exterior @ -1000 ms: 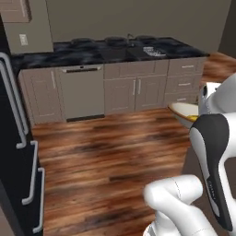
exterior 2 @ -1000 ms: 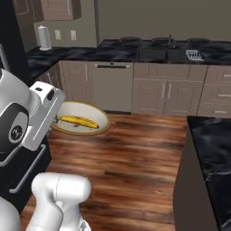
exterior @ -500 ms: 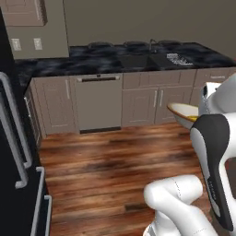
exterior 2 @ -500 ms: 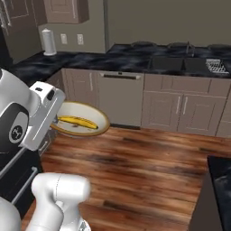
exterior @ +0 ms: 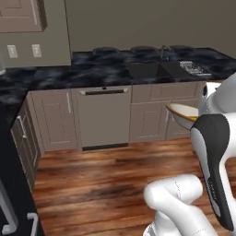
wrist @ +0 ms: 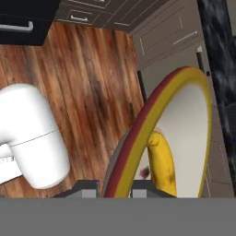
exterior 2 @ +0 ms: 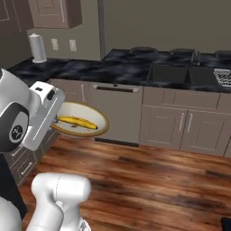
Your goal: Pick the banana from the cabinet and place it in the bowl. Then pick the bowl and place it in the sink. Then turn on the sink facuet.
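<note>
Sink (exterior 2: 169, 72), the black basin set in the dark counter, lies ahead and to the right of the carried bowl (exterior 2: 79, 123), well apart across open floor. The gripper (wrist: 115, 186) is clamped on the bowl's rim; the banana (exterior 2: 77, 122) lies inside it.

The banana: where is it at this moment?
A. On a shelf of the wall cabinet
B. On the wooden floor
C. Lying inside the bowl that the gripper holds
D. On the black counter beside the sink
C: the banana lies on the cream inside of the bowl, which the gripper carries by its rim above the wooden floor.
</note>
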